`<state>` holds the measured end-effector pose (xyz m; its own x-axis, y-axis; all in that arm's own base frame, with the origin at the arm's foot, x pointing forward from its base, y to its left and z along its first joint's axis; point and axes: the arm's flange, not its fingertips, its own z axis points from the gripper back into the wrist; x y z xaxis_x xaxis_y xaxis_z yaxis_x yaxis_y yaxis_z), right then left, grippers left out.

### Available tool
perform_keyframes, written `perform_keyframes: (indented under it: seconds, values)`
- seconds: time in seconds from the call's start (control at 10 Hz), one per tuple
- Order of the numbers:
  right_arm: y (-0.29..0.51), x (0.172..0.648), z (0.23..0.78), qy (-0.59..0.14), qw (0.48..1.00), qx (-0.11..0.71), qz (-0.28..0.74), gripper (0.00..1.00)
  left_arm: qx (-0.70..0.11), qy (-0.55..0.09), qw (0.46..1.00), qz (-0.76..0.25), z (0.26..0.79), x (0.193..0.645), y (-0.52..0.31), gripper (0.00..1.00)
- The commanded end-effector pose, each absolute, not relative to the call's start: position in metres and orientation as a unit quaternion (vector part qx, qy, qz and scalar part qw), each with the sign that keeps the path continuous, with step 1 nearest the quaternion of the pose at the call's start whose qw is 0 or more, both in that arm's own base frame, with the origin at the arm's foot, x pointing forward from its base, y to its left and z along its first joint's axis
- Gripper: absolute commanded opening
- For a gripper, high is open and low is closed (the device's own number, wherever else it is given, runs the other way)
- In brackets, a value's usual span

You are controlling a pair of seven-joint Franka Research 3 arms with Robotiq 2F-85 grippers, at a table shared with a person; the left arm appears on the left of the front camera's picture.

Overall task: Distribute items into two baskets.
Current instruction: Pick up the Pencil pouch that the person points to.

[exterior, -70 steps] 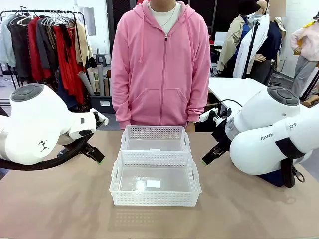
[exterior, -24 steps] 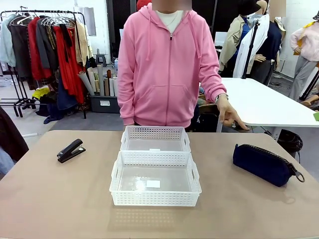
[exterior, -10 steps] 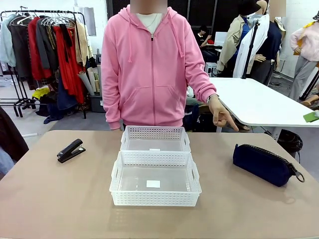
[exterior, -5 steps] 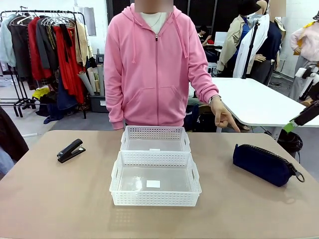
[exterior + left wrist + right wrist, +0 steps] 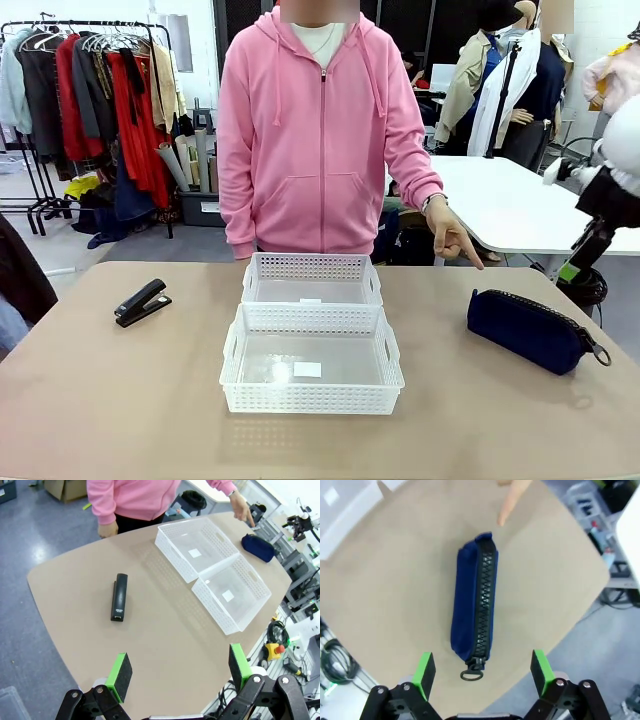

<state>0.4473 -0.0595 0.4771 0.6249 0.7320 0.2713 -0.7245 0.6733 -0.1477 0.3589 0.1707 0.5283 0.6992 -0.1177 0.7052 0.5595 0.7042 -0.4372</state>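
On the counter (image 5: 100, 400), middle: two white baskets set touching, one behind the other, long sides running across. The near basket (image 5: 311, 398) and the far basket (image 5: 312, 266) are the same size; each has a small white label on its floor. Left of them and well apart lies the stapler (image 5: 141, 302), flat on the counter. Its long axis is slanted, with the lifted end pointing toward the far side and the baskets. Right of the baskets and well apart lies the pouch (image 5: 528, 330), zip upward. Its long axis runs from far-left to near-right, with the pull ring at the near-right end by the counter's edge. A person in a pink hoodie stands at the far side, one hand (image 5: 452, 238) lowered with the index finger pointing down toward the pouch's far end. Right pincer (image 5: 483, 668) hangs above the pouch, jaws spread wide and holding nothing. From its wrist, the pouch's long axis runs straight up the picture between the pads, ring nearest. Left pincer (image 5: 179, 669) is high over the counter's left side, jaws likewise wide apart and empty. The stapler lies well ahead of it, lengthwise up the picture.
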Motion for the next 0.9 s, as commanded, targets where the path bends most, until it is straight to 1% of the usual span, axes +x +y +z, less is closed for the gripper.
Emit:
perform_keyframes:
  seconds: [0.0,0.3,0.8]
  values:
    - [-0.053,0.465,0.469,-0.118,0.902,-0.015,0.415,1.0,-0.338,-0.341,0.854,-0.199,0.529,0.359,0.172,1.0]
    - [-0.051,0.476,0.456,-0.066,0.894,-0.032,0.442,1.0,-0.338,-0.341,0.854,-0.199,0.529,0.359,0.172,1.0]
    - [-0.046,0.492,0.431,-0.069,0.883,-0.025,0.463,1.0,-0.338,-0.341,0.854,-0.199,0.529,0.359,0.172,1.0]
